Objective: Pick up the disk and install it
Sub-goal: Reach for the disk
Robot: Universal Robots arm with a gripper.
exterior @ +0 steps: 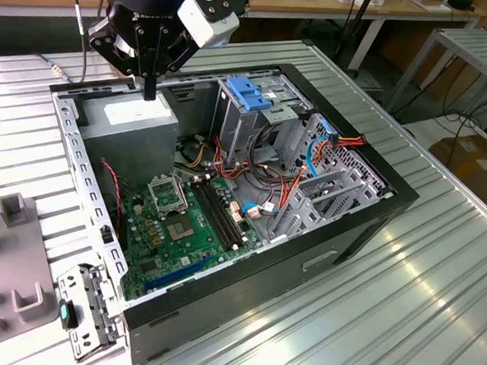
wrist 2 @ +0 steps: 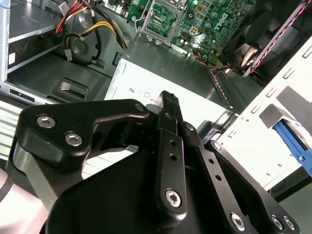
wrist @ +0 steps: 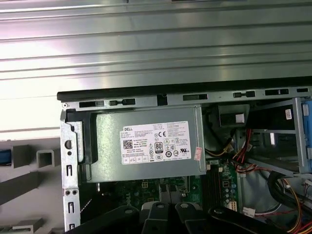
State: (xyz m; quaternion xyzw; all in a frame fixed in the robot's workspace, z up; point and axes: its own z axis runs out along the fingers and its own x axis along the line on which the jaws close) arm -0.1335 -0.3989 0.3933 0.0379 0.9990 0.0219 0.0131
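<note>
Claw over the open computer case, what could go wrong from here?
1. The claw hangs shut over the power supply; dropping straight down would likely strike its grey casing.
2. Loose red, orange and yellow cables lie beside the drive cage; a pass there might snag them.
3. The bare motherboard lies exposed in the case; a stray touch could damage it.

Bright overhead light; glare bands on ribbed table (exterior: 437, 269); computer case (exterior: 236, 308) interior shadowed
</note>
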